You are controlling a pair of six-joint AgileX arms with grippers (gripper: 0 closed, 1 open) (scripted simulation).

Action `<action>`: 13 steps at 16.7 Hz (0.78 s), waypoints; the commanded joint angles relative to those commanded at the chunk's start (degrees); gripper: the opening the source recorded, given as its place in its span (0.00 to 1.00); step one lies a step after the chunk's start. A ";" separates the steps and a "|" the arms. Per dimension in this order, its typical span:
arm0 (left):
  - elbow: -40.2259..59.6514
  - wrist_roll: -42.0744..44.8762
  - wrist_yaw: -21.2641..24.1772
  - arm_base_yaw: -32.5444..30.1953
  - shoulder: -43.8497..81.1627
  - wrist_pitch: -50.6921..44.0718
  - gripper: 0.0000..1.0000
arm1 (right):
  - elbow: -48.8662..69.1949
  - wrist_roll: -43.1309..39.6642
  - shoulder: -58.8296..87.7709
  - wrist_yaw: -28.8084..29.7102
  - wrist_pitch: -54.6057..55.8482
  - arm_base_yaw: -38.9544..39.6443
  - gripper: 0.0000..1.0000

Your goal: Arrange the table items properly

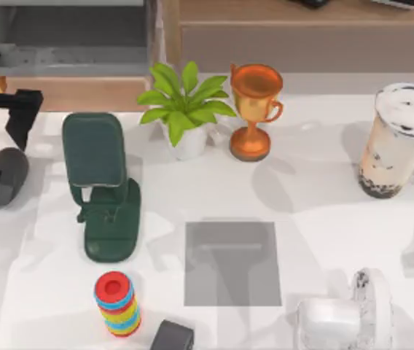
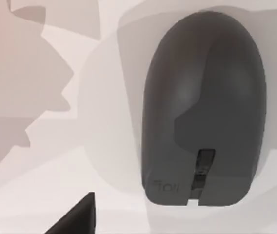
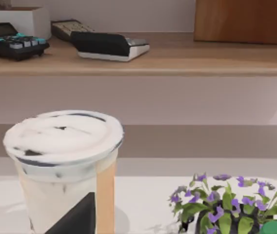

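White tabletop [image 1: 302,219] is carrying the mouse [image 1: 1,176] just below our left hand [image 1: 19,117], nearer than our right; grip state we cannot tell.

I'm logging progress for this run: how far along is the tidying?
Nothing looks placed yet. The mouse lies at the table's left edge with the left hand just behind it, apart from it. The milk-tea cup stands untouched at the far right, the right hand's camera facing it. Both are left to arrange, and the grey mat is bare.
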 joint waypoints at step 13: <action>-10.94 0.04 0.06 -0.07 4.94 16.25 1.00 | 0.00 0.00 0.00 0.00 0.00 0.00 1.00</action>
